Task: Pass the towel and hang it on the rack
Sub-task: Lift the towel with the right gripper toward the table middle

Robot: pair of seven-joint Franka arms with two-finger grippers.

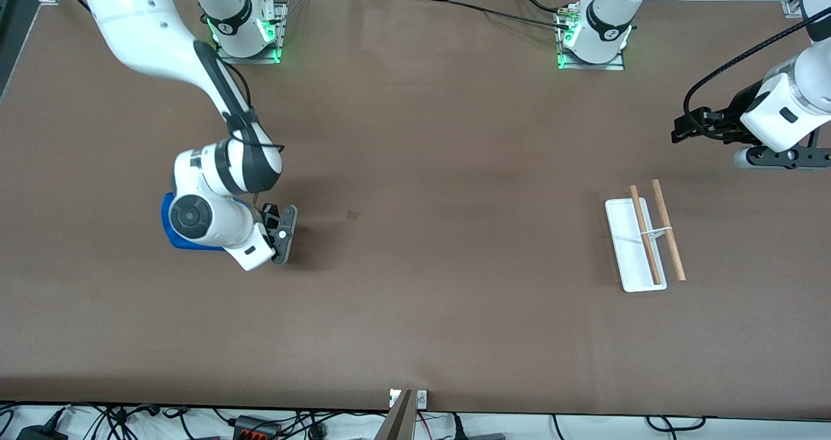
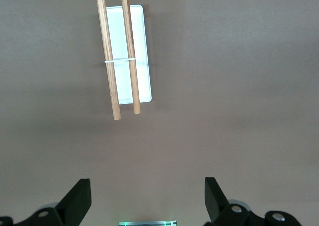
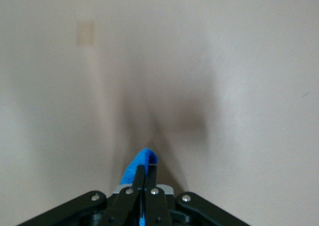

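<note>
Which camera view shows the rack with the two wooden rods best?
The left wrist view: the rack is seen whole from above, large, with both rods and the white base clear. The front view shows it smaller, toward the left arm's end of the table. The right wrist view shows nothing of it.

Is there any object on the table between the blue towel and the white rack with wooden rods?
Nothing visible. The right gripper is shut on the bright blue fleecy towel; only bare brown table lies toward the rack.
</note>
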